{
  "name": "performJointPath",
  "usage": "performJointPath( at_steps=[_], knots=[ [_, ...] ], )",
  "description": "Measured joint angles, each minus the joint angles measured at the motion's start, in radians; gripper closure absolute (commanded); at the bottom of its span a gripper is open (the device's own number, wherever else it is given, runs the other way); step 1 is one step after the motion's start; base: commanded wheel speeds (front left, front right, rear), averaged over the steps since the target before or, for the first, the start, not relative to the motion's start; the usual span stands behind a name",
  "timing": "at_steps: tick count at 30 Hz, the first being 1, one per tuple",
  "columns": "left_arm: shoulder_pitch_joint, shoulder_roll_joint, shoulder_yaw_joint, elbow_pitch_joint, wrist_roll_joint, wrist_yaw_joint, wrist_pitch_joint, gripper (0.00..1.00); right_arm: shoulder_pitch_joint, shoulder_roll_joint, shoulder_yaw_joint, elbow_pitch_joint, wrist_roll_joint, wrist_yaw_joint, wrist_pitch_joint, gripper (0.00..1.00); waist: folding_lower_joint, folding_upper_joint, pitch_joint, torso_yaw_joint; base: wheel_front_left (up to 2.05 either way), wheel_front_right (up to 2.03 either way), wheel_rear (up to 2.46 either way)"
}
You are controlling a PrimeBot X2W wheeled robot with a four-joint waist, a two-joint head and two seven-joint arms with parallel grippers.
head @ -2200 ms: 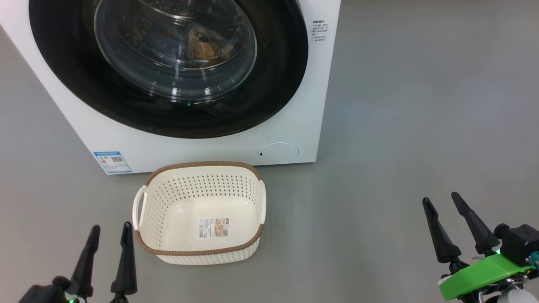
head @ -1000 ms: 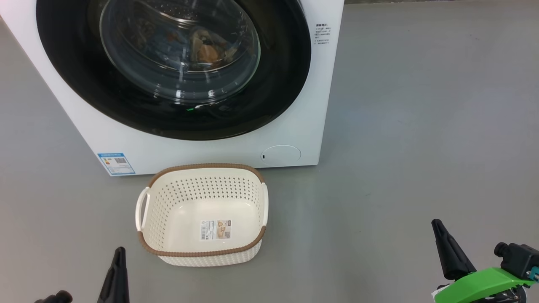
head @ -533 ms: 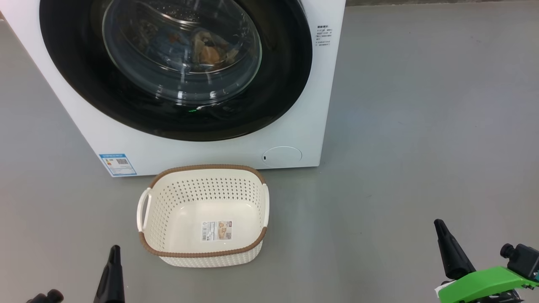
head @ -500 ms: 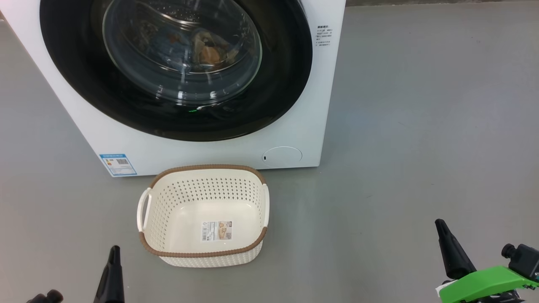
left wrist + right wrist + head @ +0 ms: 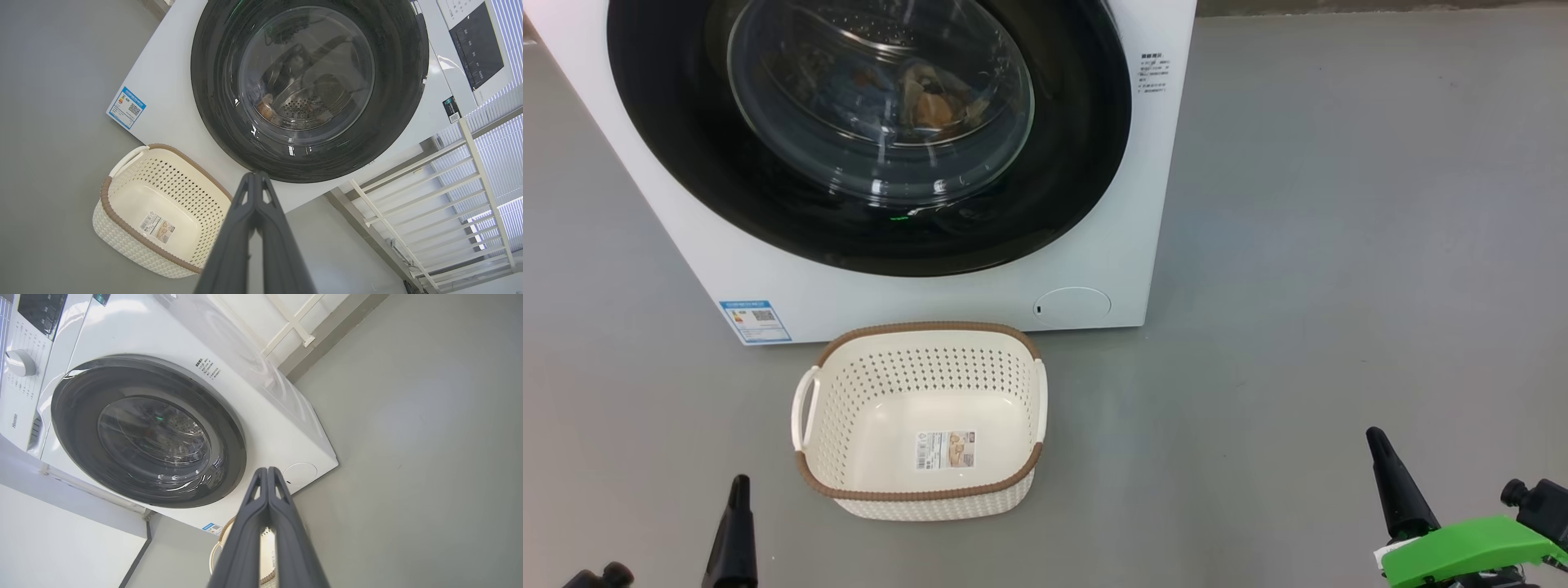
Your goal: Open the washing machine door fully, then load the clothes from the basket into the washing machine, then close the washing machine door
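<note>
the left tool (image 5: 255,175) and the right tool (image 5: 267,470) are both pinched fully shut, holding nothing. the basket (image 5: 920,493) (a paper label (image 5: 945,449) on its bottom) sits on the floor (image 5: 1298,245) just ahead and right of the left tool, well left of the right tool. beyond it the washing machine (image 5: 915,302) has its door (image 5: 1045,204) closed flush, clothes (image 5: 931,102) behind the glass.

washing machine (image 5: 1145,204): I am counting one, far left.
door (image 5: 1078,147): I am counting one on it.
basket (image 5: 915,328): I am counting one, near.
clothes (image 5: 931,102): I am seeing one bundle inside, its pieces uncountable.
grippers: I am seeing two, left gripper (image 5: 255,175) and right gripper (image 5: 267,470).
</note>
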Motion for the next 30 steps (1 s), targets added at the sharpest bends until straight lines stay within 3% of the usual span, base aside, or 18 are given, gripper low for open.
performJointPath(
  at_steps=[30],
  knots=[
    [-0.03, -0.001, 0.03, 0.032, -0.284, 0.0, 0.078, 1.0, -0.004, 0.041, -0.056, 0.001, 0.281, -0.001, 0.081, 1.0, 0.0, 0.0, -0.012, 0.009, 0.0, 0.0, 0.0]
  ],
)
